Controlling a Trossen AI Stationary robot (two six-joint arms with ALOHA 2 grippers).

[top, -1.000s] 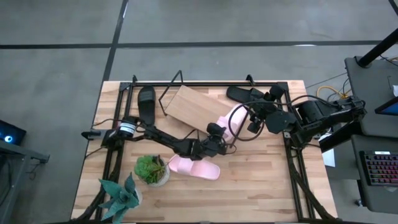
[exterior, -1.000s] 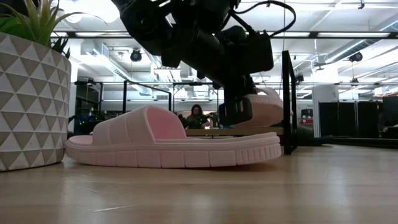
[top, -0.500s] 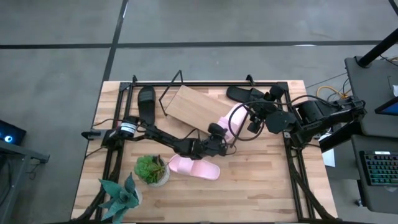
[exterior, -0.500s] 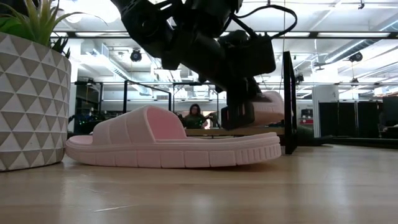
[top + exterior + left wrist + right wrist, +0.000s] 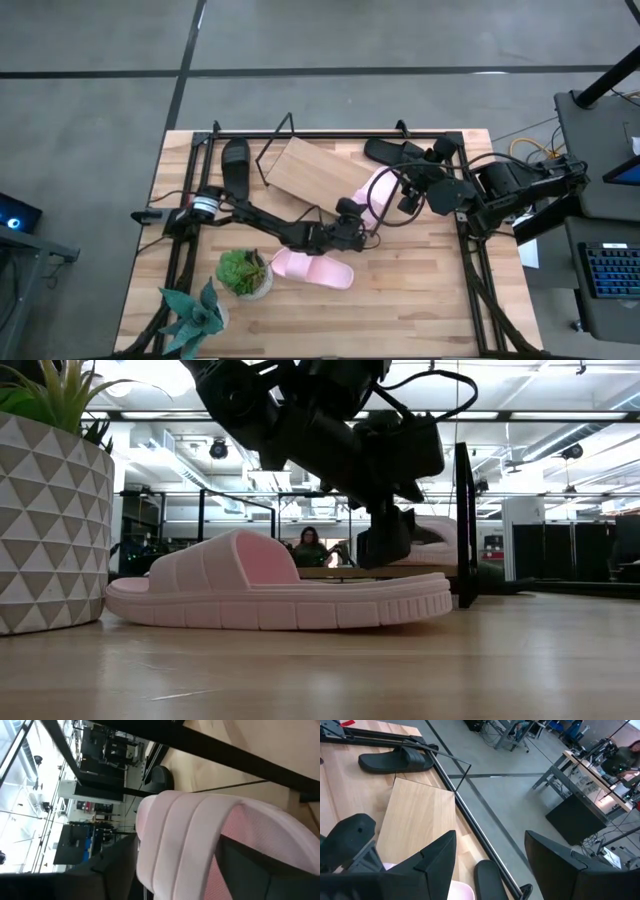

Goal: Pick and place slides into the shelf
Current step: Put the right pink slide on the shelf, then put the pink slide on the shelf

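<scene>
One pale pink slide (image 5: 375,192) lies by the right end of the tilted light-wood shelf (image 5: 300,168). My left gripper (image 5: 352,222) is open at this slide's strap (image 5: 185,830), which sits between its spread fingers. A second pink slide (image 5: 312,268) rests sole-down on the table near the front. One black slide (image 5: 235,168) lies at the far left and another (image 5: 393,152) at the far right. My right gripper (image 5: 408,195) hovers open just right of the first pink slide, holding nothing. My left gripper's fingers stand either side of the pink slide's strap (image 5: 165,845), one finger (image 5: 260,870) seemingly under the strap's arch and the other outside it. I cannot tell whether either finger touches the strap. The slide lies low and nearly level (image 5: 435,545).
A triangle-patterned plant pot (image 5: 50,530) and two plants (image 5: 243,272) (image 5: 195,310) stand at the near left. Black frame rails (image 5: 330,133) border the table. A person (image 5: 310,545) sits far off in the room behind. Bare tabletop lies at the near right.
My left gripper has opened and let go of the pink slide by the shelf. The slide's raised end has sunk, and it now lies lower and flatter than a second ago. The other slides have stayed put.
</scene>
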